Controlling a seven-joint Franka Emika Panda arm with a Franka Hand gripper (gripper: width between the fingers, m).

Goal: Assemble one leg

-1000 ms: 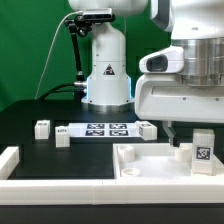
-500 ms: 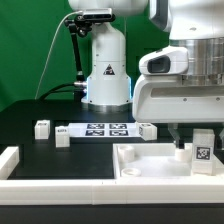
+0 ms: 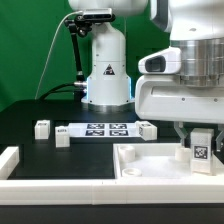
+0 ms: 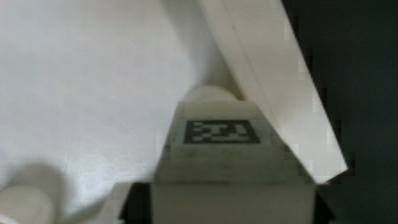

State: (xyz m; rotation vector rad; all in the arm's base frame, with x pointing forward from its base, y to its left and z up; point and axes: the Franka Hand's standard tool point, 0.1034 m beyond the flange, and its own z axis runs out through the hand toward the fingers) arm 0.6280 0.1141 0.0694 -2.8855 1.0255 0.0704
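My gripper [image 3: 200, 138] is shut on the leg [image 3: 201, 150], a small white block with a black-and-white tag facing the camera. It holds the leg upright over the right part of the large white tray piece [image 3: 140, 166], with the lower end at or just above the tray floor. In the wrist view the leg [image 4: 222, 135] fills the gap between the dark fingers [image 4: 139, 205] of the gripper [image 4: 228, 208]. The tray's white floor [image 4: 89, 90] and its raised rim [image 4: 267, 70] lie beyond it.
The marker board [image 3: 105, 128] lies mid-table before the robot base [image 3: 105, 70]. Small white blocks stand at its ends [image 3: 41, 128], [image 3: 62, 136], [image 3: 146, 128]. A white rimmed piece [image 3: 10, 160] sits at the front on the exterior view's left.
The gripper has closed on the leg. Nothing else has moved.
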